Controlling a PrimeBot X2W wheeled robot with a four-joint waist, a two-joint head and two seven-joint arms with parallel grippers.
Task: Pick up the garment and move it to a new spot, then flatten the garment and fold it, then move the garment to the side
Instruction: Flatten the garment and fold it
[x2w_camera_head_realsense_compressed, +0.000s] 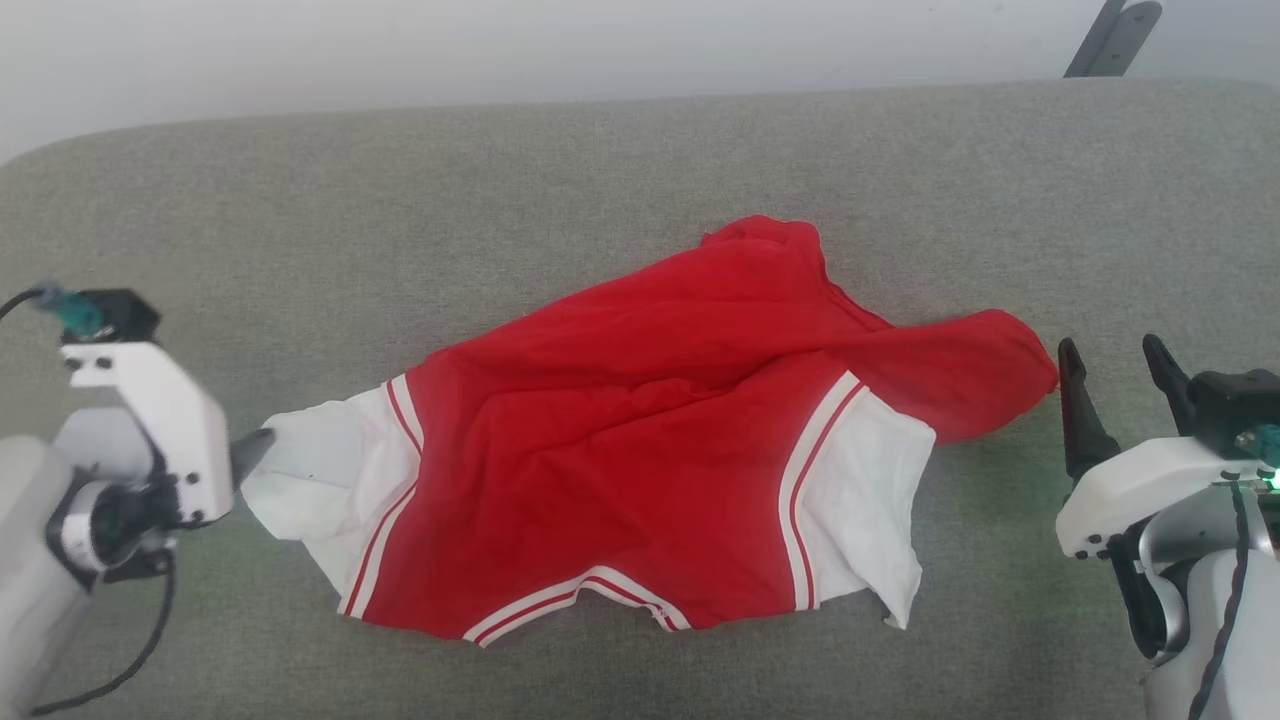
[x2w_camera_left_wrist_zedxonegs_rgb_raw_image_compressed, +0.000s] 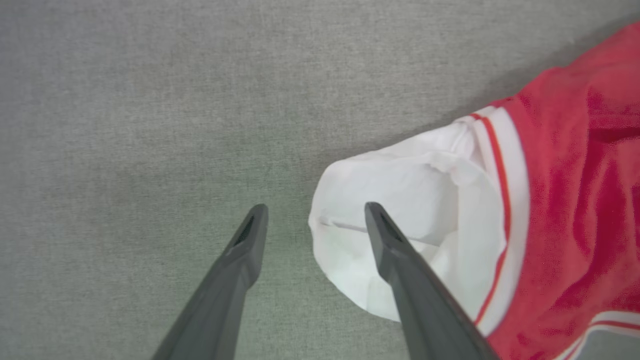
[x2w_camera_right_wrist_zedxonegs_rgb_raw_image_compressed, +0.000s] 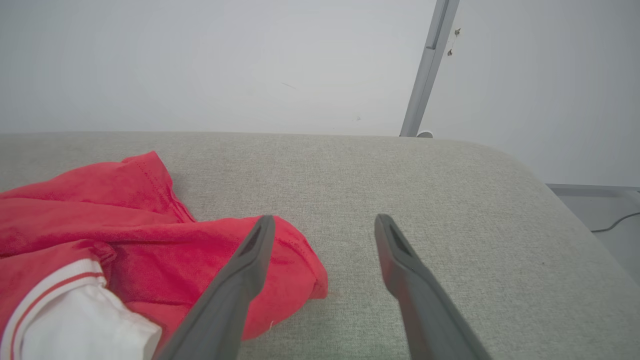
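The garment lies crumpled on the grey padded surface, red body up, with a white sleeve at each end and striped trim toward me. In the left wrist view my left gripper is open at the left white sleeve; one finger lies over the sleeve's edge, the other over bare surface, and nothing is held. My right gripper is open just right of the garment's red fold. In the right wrist view my right gripper has one finger over that fold.
The grey surface has rounded far corners and ends at a pale wall. A grey metal post stands behind the far right corner. Floor with a cable shows past the right edge.
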